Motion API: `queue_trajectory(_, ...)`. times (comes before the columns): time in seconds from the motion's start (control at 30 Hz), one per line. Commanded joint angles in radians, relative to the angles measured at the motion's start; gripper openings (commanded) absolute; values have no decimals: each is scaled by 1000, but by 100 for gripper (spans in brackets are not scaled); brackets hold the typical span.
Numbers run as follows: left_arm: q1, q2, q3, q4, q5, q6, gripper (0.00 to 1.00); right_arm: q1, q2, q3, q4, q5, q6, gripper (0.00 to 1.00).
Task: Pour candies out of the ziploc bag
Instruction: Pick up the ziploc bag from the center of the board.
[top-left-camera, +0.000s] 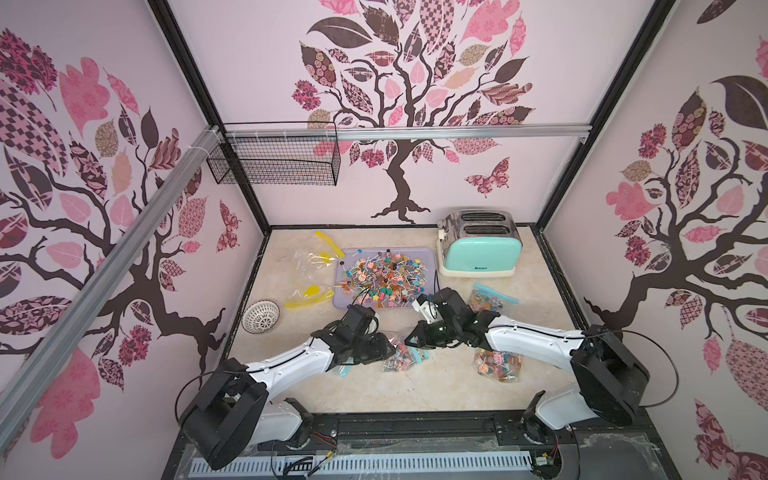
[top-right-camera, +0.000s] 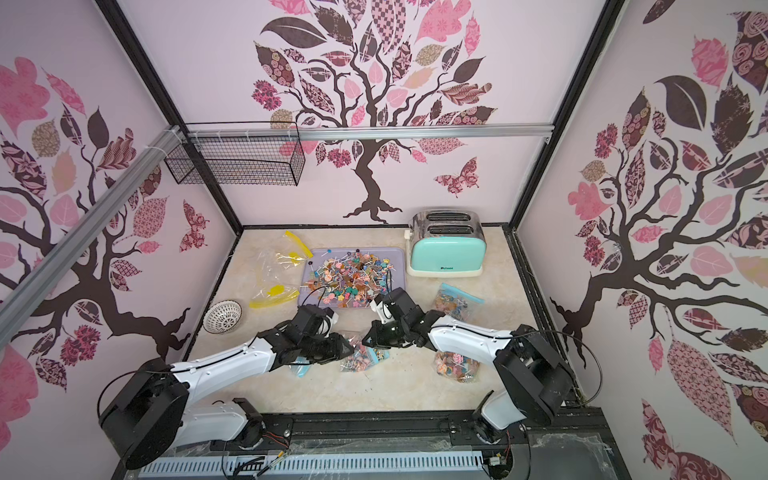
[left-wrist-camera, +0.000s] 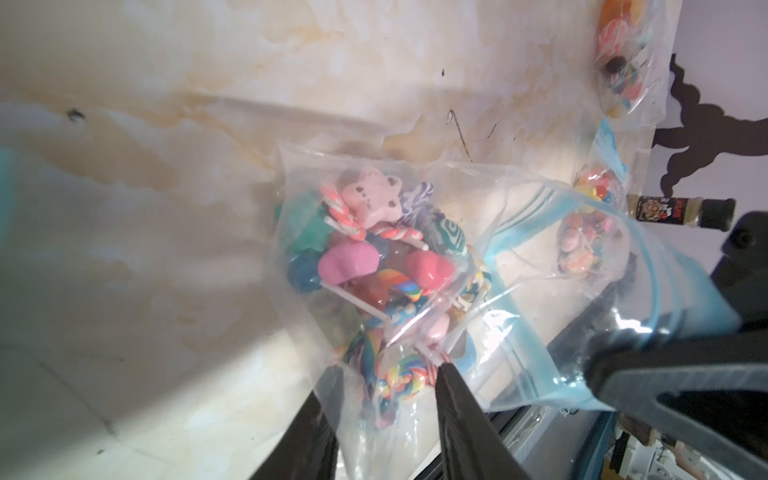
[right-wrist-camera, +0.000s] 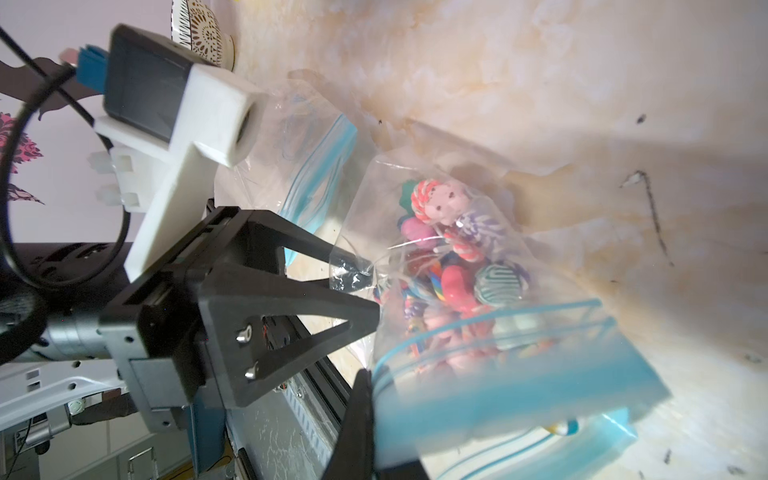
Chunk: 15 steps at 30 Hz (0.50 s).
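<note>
— Marble-look tabletop, tree-print walls. Where's the ziploc bag?
— Front-centre, candies inside. Right gripper is clenched on its blue zip edge; left gripper straddles a corner (pinching? can't tell).
— Around it?
— Full bag near at 3 o'clock; heaped tray at 12; toaster at 1. Bare table at 6.

Three filled ziploc bags, one tray, one toaster, one bowl, one wire basket, two arms.
</note>
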<state>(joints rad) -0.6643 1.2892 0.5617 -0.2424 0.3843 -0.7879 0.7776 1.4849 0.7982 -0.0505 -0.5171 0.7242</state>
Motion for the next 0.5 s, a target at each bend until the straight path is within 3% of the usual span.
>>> queue_trajectory(0.0,3,-13,-1,-2,-17,5,41,3,-28,12,-20,6,-15,0)
queue_trajectory(0.1,3,-12,-2,-1,-27,3,33,3,-31,7,-14,4,-14,0)
queue_trajectory(0.27,3,-3,2,5,-33,1,1,3,-32,11,-12,5,-15,0)
queue_trajectory(0.47,6,-21,14,5,-46,-6,0,3,-14,108,-94,29,-65,0)
